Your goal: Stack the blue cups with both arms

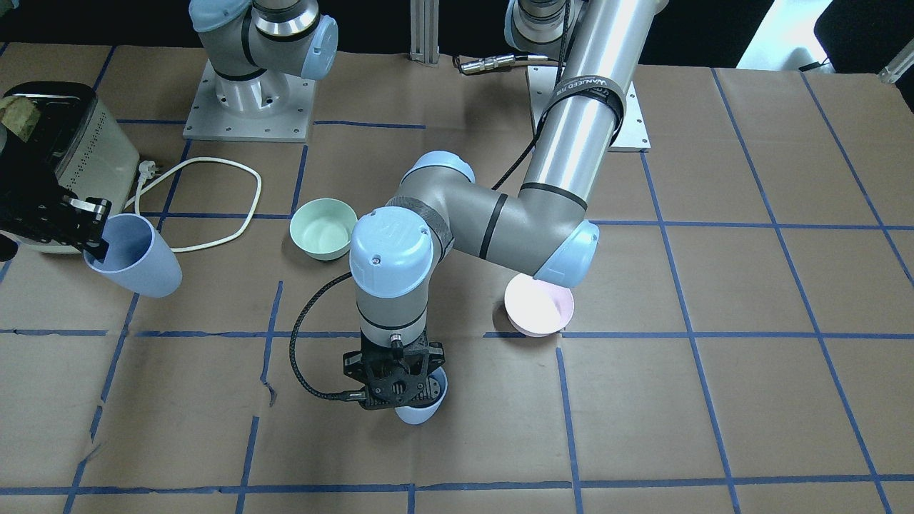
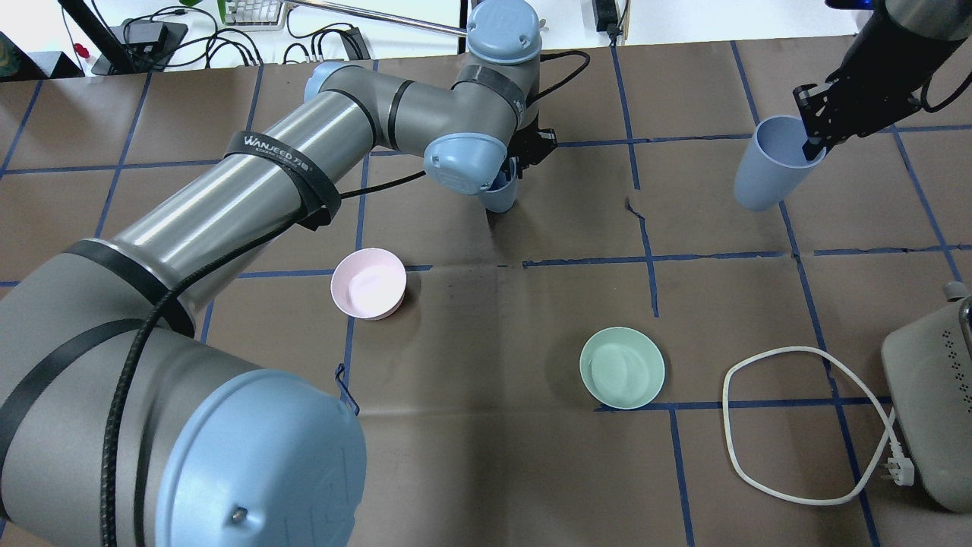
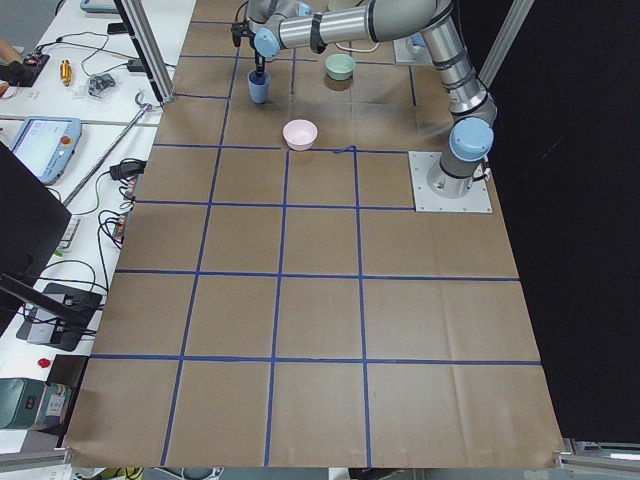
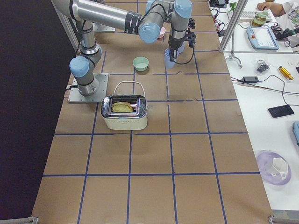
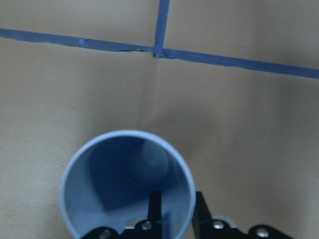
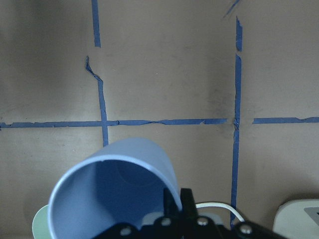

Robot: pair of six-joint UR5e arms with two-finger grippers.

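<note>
Right gripper pinches a blue cup's (image 5: 127,186) (image 6: 112,191) rim; left gripper is open around another's

A robotics laboratory test cell: two arms bolted by metal base plates (image 3: 450,183) to a table (image 3: 320,330) covered in brown paper gridded with blue tape (image 3: 281,276); side benches carry teach pendants (image 3: 42,145), cables and tools; aluminium framing (image 4: 229,25) borders the table; a toaster (image 4: 124,112) serves as prop.

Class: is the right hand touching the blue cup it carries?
Touching. In the right wrist-mounted view the right hand pinches the blue cup at its rim, one finger inside, one outside.
</note>
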